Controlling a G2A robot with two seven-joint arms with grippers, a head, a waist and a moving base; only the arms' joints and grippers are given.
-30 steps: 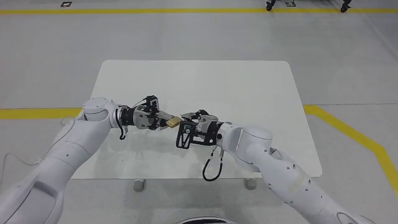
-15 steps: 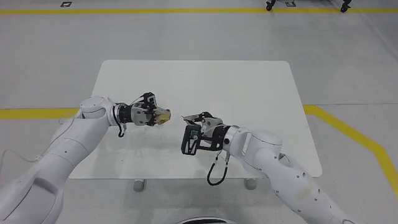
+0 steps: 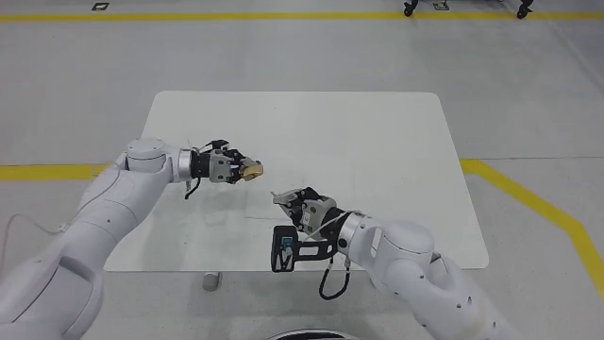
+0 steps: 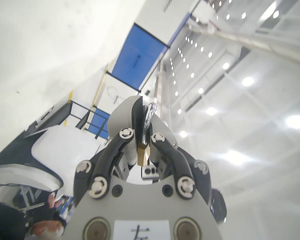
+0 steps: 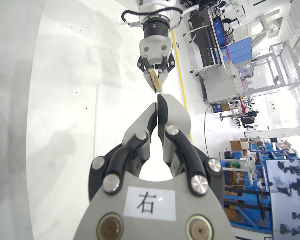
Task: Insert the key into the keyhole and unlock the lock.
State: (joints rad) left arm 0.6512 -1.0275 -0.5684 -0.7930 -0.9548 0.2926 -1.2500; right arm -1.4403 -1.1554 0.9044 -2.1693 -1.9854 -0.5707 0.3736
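A small padlock with a brass body and silver shackle is pinched in my left gripper, held above the left part of the white table. In the right wrist view the same lock sticks out of the left gripper straight ahead. My right gripper hovers a short way in front of the lock, nearer the table's front edge. It is shut, its ribbed pads pressed together, and not touching the lock.
The white table's right half and back lie bare. Yellow floor lines run behind and beside the table. Workbenches and racks stand far off in the room.
The two grippers met at the lock a second ago. Now my right gripper has drawn back toward the table's front edge, and my left gripper has carried the lock slightly back.
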